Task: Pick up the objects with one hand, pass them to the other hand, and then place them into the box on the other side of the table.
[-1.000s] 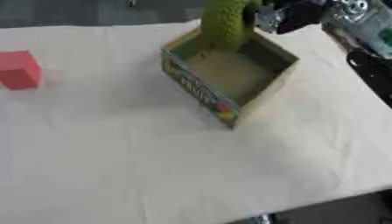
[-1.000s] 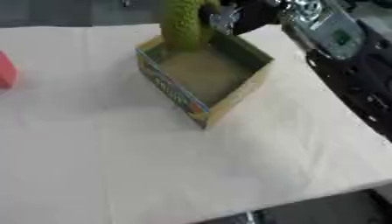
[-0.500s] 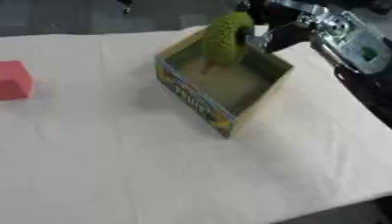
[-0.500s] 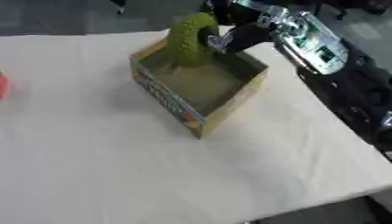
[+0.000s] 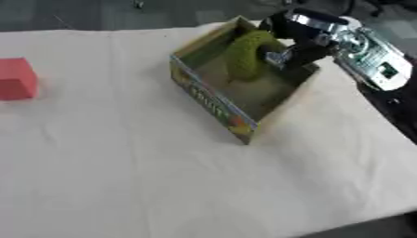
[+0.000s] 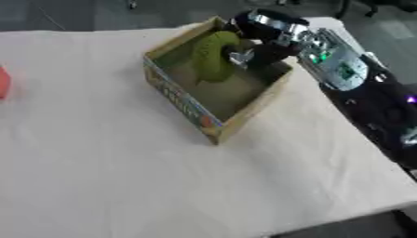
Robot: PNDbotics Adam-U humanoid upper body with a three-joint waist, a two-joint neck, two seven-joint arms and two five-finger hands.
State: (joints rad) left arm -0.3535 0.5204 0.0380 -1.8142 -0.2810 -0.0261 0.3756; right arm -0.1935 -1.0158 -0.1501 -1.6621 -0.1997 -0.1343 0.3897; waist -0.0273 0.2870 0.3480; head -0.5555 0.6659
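Right hand lowering a green object into the box at upper centre of the frame.

The counter (image 5: pixel 122 162), draped in a pale cloth, fills most of the frame. The right arm (image 5: pixel 371 60) comes in from the upper right edge, silver and black, angled down toward the open cardboard box (image 5: pixel 213 103), which sits askew in the upper middle with a printed side facing lower left. The right hand (image 5: pixel 297 39) hangs over the box's far right wall, its fingers (image 6: pixel 244 56) curled round the green object (image 5: pixel 247 53), a knobbly curved piece standing tilted inside the box, its upper end against the fingers and its lower end near the box floor. A red block (image 5: pixel 16 79) sits at the left edge, well apart from the box.
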